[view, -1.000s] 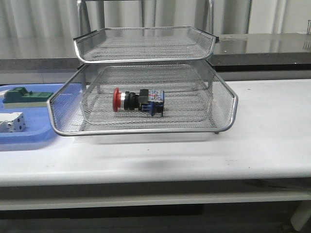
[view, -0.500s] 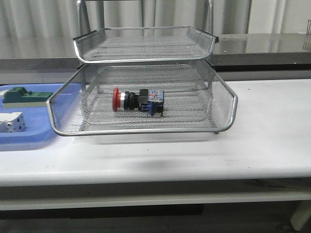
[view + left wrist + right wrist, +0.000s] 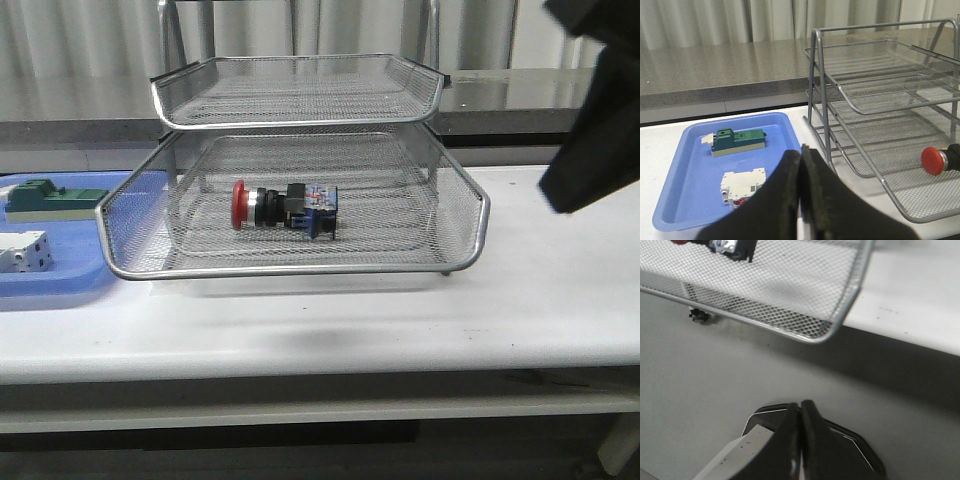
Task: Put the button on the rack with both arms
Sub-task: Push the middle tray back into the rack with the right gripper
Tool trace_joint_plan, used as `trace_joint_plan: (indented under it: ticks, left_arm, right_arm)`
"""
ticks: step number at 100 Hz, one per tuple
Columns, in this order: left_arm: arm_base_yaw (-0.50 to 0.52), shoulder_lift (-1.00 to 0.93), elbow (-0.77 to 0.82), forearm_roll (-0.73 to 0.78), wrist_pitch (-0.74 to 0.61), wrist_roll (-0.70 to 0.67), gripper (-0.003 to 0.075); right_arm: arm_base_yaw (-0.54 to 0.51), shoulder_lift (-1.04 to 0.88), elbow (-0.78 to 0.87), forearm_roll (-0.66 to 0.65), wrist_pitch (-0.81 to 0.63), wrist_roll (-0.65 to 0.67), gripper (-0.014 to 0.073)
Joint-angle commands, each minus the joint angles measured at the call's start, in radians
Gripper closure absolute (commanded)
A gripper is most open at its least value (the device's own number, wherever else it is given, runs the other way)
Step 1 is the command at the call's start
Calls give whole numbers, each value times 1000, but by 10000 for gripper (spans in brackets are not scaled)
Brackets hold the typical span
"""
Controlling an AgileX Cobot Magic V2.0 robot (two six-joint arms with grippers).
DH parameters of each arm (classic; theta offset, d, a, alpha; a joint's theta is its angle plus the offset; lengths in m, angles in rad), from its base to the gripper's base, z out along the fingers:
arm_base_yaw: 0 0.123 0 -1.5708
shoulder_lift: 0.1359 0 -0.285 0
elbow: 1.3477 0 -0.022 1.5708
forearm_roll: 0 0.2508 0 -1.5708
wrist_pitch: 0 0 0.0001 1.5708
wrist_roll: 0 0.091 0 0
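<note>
Since a second ago, a dark arm has come into the front view at the far right, above the worktop; nothing else shifted. Left claw: tips pressed together, holding nothing. Ahead of it, slightly left, blue tray on the worktop, carrying green block and, nearer the claw, white-grey block. Ahead and right of the left claw stands the rack; lower tier pulled forward. Button lies on its side on that tier's mesh, red cap toward the left claw, well apart from both claws. Right claw: tips closed together, empty, well above worktop height, just in front of the pulled-out tier's front corner; button glimpsed beyond on the mesh.
</note>
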State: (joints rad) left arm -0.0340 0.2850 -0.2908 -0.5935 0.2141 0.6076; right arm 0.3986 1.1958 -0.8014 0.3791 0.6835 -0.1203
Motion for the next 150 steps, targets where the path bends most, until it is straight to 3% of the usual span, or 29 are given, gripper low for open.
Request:
trace_joint_plan:
  ticks: [1,25,53,150]
  left_arm:
    - [1,9,-28,-19,-74,-2,741]
    - [1,9,-28,-19,-74,-2,741]
    - [1,9,-28,-19,-74,-2,741]
    - [1,9,-28,-19,-74,-2,741]
  right_arm:
    - [59,47,-34,38,-103,-11,661]
    - [193,210,-35,54,-183,-11,661]
    - [277,321,-43,52,-280,-11,661]
    - [243,609,-422,-77,-250,-11,661]
